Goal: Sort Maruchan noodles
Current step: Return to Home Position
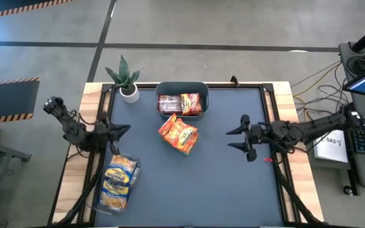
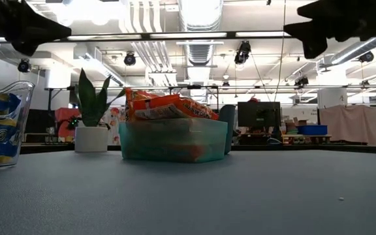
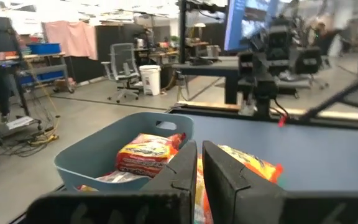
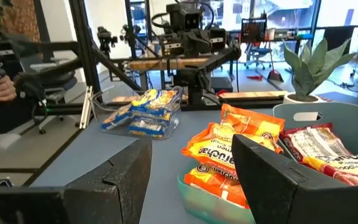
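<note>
Orange-red noodle packets (image 1: pixel 178 134) are piled in a small green tray (image 4: pixel 211 200) at mid-table. The grey-teal tub (image 1: pixel 181 84) at the far edge holds a dark red-with-white packet (image 1: pixel 168 103) and an orange-red one (image 1: pixel 191 102). Yellow-with-blue packets (image 1: pixel 119 178) fill a clear bin (image 1: pixel 100 204) near the left edge. My left gripper (image 1: pixel 127 128) hovers shut, left of the orange pile and above the table. My right gripper (image 1: pixel 236 139) hovers open to the pile's right, its fingers pointing at the pile.
A potted plant (image 1: pixel 127 81) stands at the far left corner beside the tub. Bare dark mat (image 1: pixel 220 190) stretches across the near and right parts of the table. A wooden border (image 1: pixel 300 158) frames the mat. Cables and equipment lie beyond the right edge.
</note>
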`<state>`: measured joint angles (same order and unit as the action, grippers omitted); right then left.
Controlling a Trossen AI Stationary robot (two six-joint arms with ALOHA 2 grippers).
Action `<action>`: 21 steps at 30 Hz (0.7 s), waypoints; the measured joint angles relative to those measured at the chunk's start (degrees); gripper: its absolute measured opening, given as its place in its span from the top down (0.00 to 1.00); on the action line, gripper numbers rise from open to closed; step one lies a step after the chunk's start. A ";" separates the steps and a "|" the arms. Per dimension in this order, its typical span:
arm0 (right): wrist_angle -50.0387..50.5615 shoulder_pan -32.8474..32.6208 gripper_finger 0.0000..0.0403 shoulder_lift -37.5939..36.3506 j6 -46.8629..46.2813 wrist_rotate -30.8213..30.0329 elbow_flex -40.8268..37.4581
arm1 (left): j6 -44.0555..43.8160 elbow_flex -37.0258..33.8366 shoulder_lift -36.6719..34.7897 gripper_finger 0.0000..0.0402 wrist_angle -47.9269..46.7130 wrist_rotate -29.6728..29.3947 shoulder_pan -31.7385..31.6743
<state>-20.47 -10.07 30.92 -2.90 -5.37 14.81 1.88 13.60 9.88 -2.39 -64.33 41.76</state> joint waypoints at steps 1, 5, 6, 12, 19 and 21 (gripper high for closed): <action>0.00 0.00 0.48 -1.03 0.02 -0.02 -0.58 | -0.10 -0.01 -0.67 0.98 0.06 -0.78 0.00; 0.00 0.00 0.48 -4.45 -0.03 -0.04 -2.91 | -0.20 -0.21 -2.73 0.98 0.22 -1.64 -0.47; 0.01 0.00 0.48 -5.28 -0.04 -0.06 -3.54 | -0.19 -0.23 -3.05 0.98 0.24 -1.71 -0.79; 0.04 0.00 0.48 -9.48 -0.07 -0.14 -6.31 | -1.48 -0.80 -3.28 0.98 0.51 -2.53 -3.42; 0.10 0.00 0.48 -13.61 0.07 -0.13 -8.42 | 2.61 -6.74 -1.90 0.98 12.17 -1.43 -9.20; 0.42 0.00 0.48 -14.69 0.13 -0.10 -9.00 | 3.61 -7.71 -2.36 0.98 13.31 -0.61 -10.28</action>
<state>-20.05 -10.07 16.23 -2.76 -5.47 5.81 5.49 5.89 7.52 10.92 -64.94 31.47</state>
